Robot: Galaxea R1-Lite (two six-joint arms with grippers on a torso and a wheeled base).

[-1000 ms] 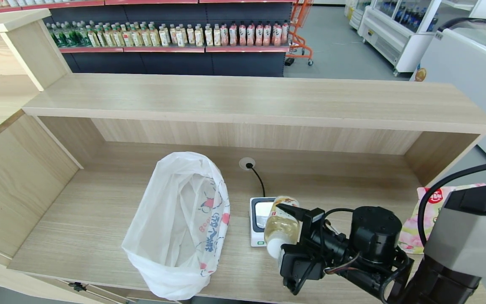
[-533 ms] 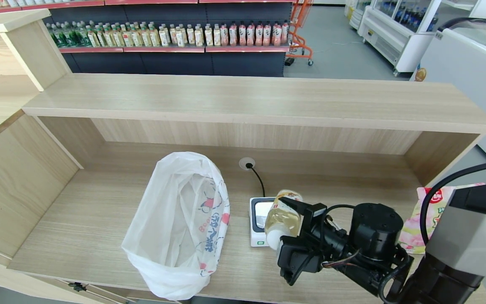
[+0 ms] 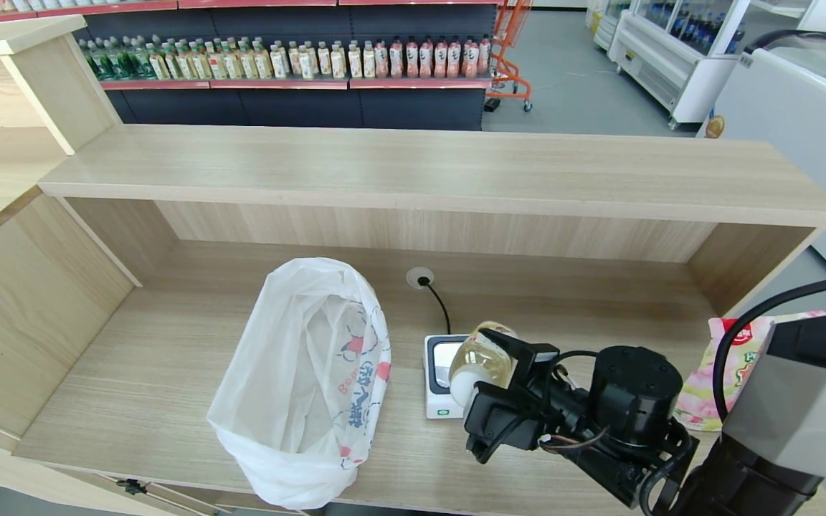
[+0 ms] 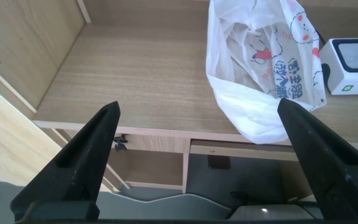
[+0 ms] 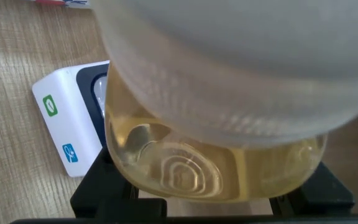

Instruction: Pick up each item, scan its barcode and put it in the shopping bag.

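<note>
Right gripper (image 3: 483,376), clamped on the bottle (image 3: 472,357), has rolled its wrist and edged slightly toward the bag (image 3: 305,387) over the last second. The bottle now hangs tilted just above the scanner (image 3: 439,403). Scanning looks underway, with bagging still to come.

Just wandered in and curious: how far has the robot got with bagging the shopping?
Done: unclear; the shopping bag stands open, its contents hard to tell. In hand: the right gripper holds a bottle over the scanner. Left: bagging that bottle, then the pink packet lying on the counter.
</note>
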